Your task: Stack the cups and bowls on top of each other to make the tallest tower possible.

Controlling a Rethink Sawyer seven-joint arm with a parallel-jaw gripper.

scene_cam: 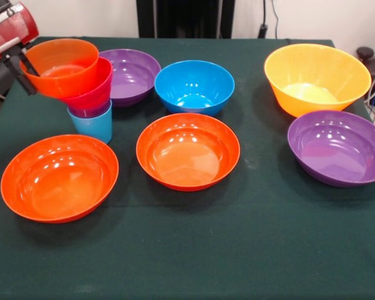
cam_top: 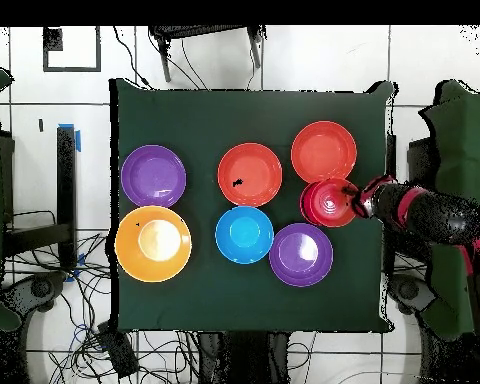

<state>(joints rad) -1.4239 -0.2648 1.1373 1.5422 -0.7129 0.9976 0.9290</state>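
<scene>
I am watching the tool (scene_cam: 26, 70) pinching the small orange bowl's (scene_cam: 61, 66) rim at upper left of the front view; it is tilting atop the tower (scene_cam: 90, 103), leaning toward the tool.

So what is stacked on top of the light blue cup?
On the light blue cup sit a purple cup, a pink bowl and, tilted, a small orange bowl. Their nested lower parts are hidden.

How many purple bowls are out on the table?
2 wide purple bowls: one purple bowl by the yellow-orange bowl, the other purple bowl behind the tower, beside the blue bowl.
</scene>
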